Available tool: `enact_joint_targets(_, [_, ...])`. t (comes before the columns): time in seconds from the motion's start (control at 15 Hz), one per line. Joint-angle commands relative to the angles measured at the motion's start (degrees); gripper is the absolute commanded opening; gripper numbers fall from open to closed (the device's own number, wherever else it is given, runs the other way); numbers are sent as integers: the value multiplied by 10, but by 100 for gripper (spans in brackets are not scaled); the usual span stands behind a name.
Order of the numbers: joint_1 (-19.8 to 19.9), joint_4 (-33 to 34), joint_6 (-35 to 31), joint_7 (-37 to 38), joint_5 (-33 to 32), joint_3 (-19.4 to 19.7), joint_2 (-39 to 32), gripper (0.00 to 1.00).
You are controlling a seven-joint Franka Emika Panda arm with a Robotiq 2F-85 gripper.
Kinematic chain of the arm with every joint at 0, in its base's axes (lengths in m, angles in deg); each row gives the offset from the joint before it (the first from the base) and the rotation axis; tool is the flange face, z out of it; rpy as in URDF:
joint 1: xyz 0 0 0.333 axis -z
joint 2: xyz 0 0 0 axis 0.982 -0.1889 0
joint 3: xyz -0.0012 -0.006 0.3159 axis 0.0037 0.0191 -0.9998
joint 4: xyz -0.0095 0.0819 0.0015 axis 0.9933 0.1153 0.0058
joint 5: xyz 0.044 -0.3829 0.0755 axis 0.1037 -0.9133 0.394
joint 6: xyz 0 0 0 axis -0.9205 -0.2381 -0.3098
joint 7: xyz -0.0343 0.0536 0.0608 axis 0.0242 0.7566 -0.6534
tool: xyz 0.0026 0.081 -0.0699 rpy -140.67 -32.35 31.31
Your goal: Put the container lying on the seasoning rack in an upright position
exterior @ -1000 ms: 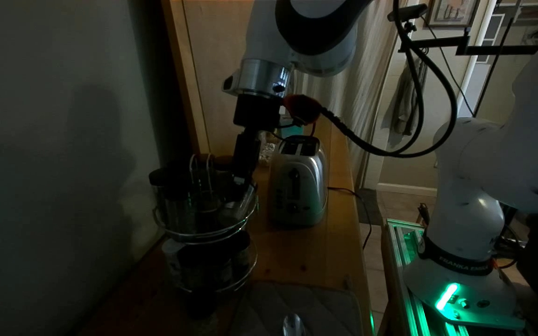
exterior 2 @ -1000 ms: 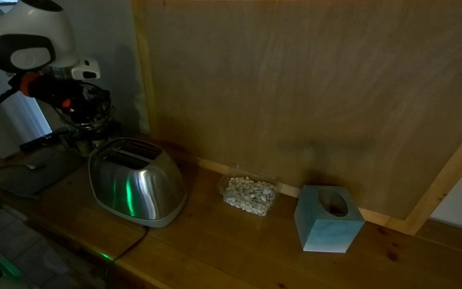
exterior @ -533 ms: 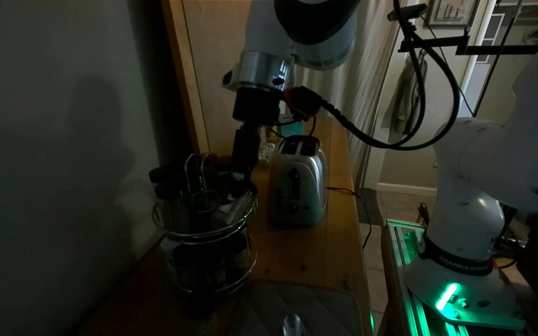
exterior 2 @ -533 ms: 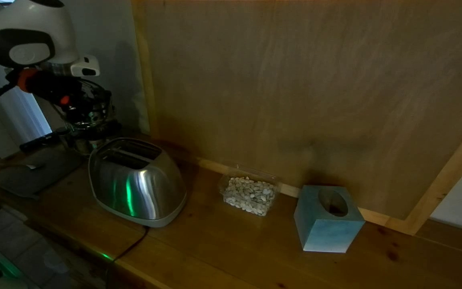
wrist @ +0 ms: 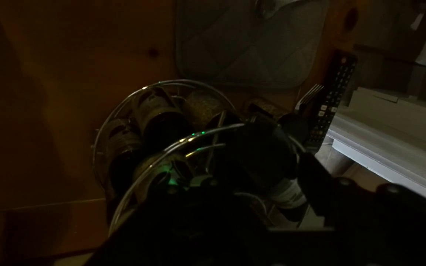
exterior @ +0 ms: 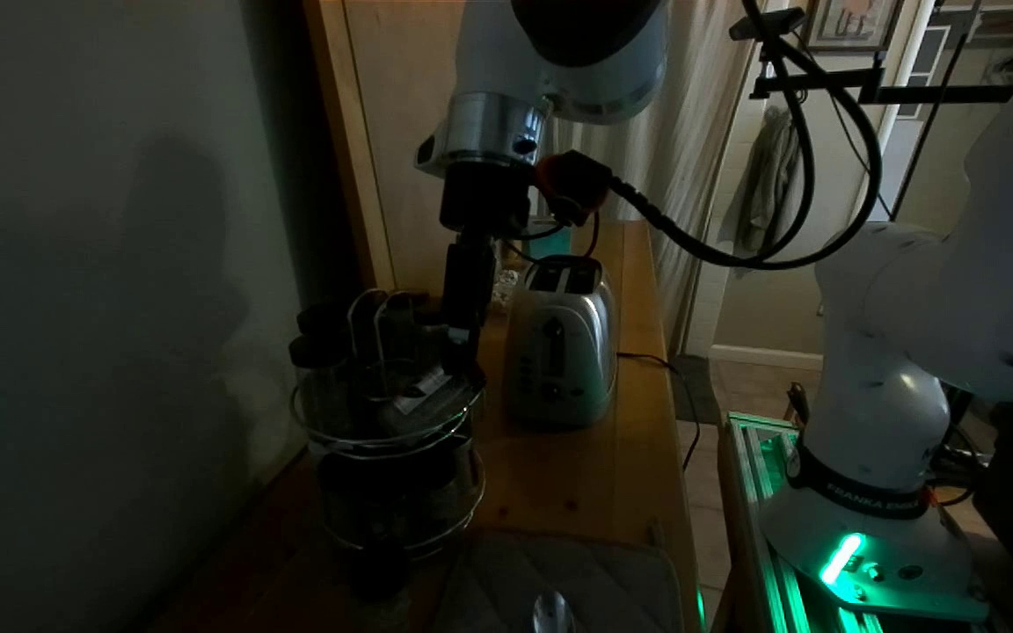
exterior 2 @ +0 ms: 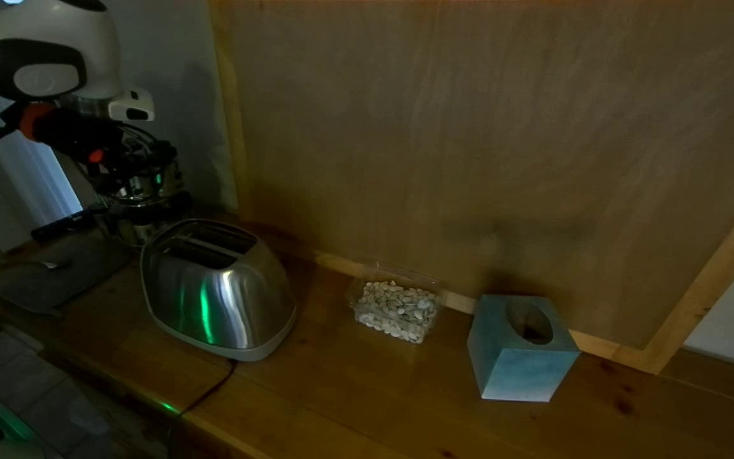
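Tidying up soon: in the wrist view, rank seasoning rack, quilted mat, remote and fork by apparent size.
By visible extent, largest first:
Seasoning rack, partly hidden
Quilted mat, cut off by the frame
Remote
Fork, only its tines clearly showing

A dimly lit plain wall point(exterior: 76, 132) runs beside the wooden counter point(exterior: 559, 483), with tiled floor point(exterior: 761, 374) and what seems a curtain point(exterior: 691, 158) beyond.

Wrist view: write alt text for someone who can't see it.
Dark fingers at a round wire seasoning rack of dark-capped jars; too dim to tell whether they hold one. A quilted mat lies at the top, a fork and remote control right of the rack.
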Motion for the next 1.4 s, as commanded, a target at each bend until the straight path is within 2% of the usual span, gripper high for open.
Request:
enact_joint_targets(0.0, [0, 13, 20, -1, 25, -3, -16, 51])
enact_joint_targets(0.13, [2, 13, 20, 2, 25, -4, -17, 56])
enact_joint_targets(0.27, [3, 11, 14, 2, 24, -7, -18, 79])
enact_joint_targets(0.47, [1, 7, 6, -4, 24, -11, -25, 100])
enact_joint_targets(0.67, [-1, 6, 3, -8, 26, -17, -33, 100])
enact_joint_targets(0.87, [-2, 6, 0, -10, 28, -21, -38, 90])
enact_joint_targets(1.0, [-2, 7, 0, -11, 28, -22, -42, 78])
enact_joint_targets(1.07, [-2, 7, 0, -11, 28, -23, -44, 61])
enact_joint_targets(1.33, [4, 9, 3, -5, 23, -22, -43, 32])
